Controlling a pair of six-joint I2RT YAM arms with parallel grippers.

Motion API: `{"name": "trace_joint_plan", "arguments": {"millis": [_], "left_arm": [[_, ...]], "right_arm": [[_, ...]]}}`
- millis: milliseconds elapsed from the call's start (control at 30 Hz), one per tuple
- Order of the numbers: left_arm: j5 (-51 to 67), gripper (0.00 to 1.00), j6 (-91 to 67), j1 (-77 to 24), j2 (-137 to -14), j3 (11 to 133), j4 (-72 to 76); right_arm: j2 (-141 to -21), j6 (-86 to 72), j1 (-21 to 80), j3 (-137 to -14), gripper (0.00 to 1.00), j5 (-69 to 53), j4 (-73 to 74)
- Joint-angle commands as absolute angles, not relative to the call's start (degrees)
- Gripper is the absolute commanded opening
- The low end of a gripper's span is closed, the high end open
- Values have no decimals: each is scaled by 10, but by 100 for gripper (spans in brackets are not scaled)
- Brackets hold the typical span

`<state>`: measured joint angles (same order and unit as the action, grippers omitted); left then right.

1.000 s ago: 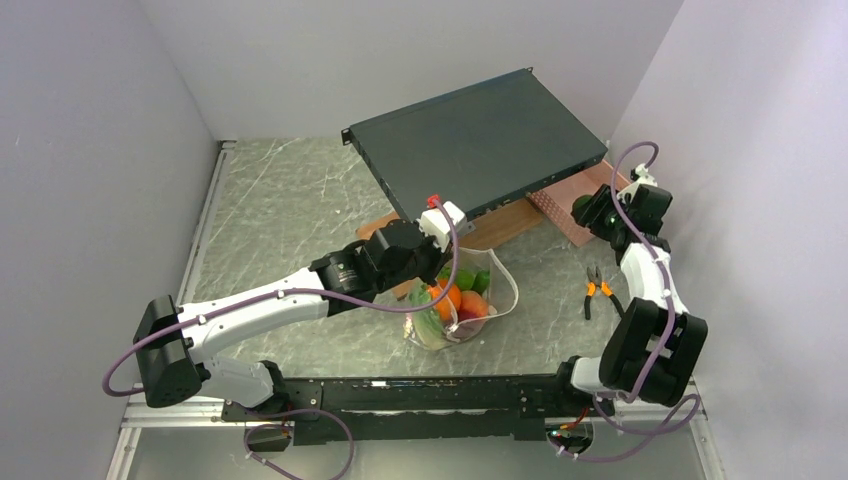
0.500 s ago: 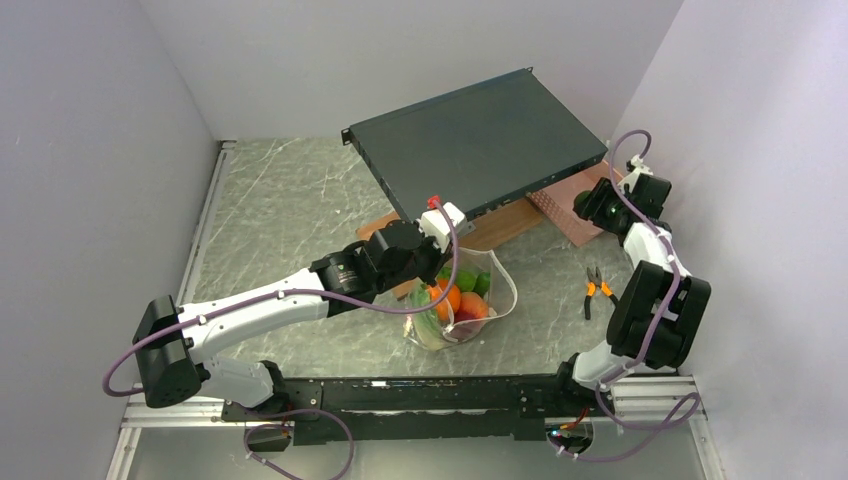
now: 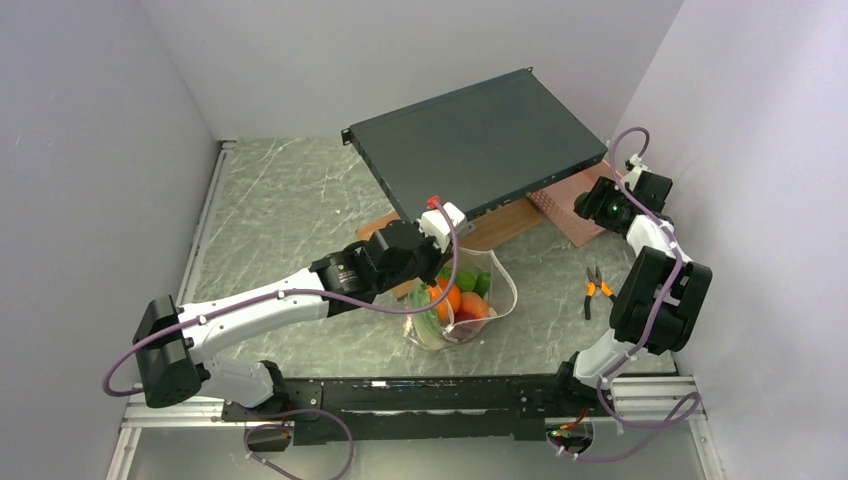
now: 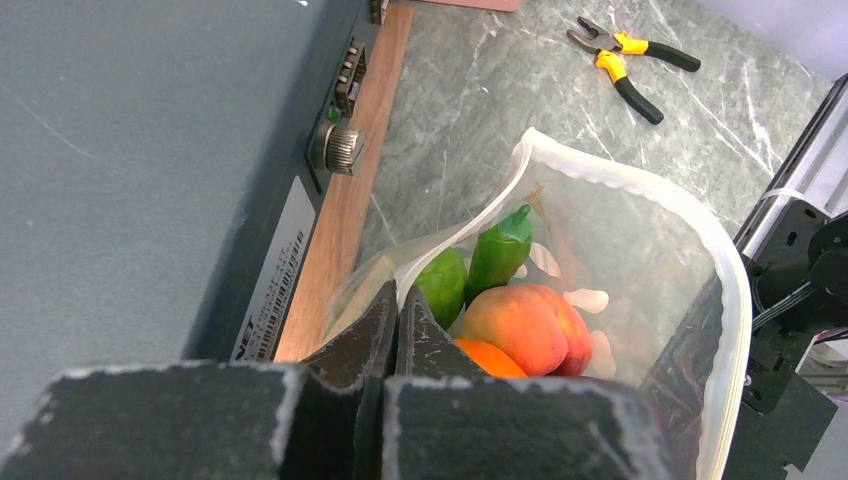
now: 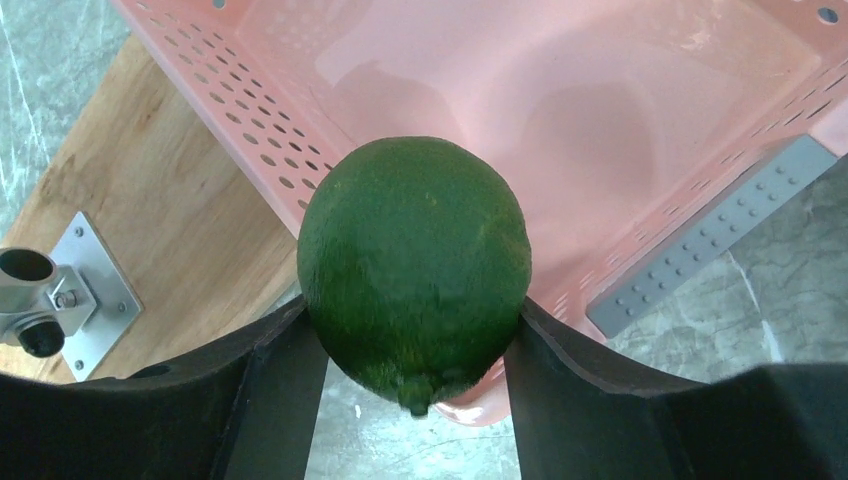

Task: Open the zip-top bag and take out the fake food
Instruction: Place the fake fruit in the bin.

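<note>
Pinching the zip-top bag [image 4: 640, 250] rim, left hand [image 4: 397, 300] is closed; right hand [image 5: 412, 325] grips lime [image 5: 415, 255].

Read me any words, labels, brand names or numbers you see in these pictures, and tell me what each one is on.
White sticker on the edge of the dark rack-mount chassis: a barcode and small print, too blurred and slanted to read.
No other text shows: none on the zip-top bag, the lime, the pliers or the pink basket.
</note>
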<state>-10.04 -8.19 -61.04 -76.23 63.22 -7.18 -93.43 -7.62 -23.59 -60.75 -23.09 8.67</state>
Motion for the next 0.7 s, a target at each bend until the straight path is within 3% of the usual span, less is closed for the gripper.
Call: {"name": "trace_joint_plan", "arguments": {"millis": [0, 233, 667], "left_arm": [[-113, 0, -84, -597, -761, 643, -36], [-113, 0, -85, -597, -760, 642, -37], [-103, 0, -89, -597, -759, 637, -33]], "right_arm": [[-935, -63, -241, -627, 64, -248, 89], [-930, -56, -242, -623, 73, -254, 99], [-831, -14, -249, -565, 73, -289, 114]]}}
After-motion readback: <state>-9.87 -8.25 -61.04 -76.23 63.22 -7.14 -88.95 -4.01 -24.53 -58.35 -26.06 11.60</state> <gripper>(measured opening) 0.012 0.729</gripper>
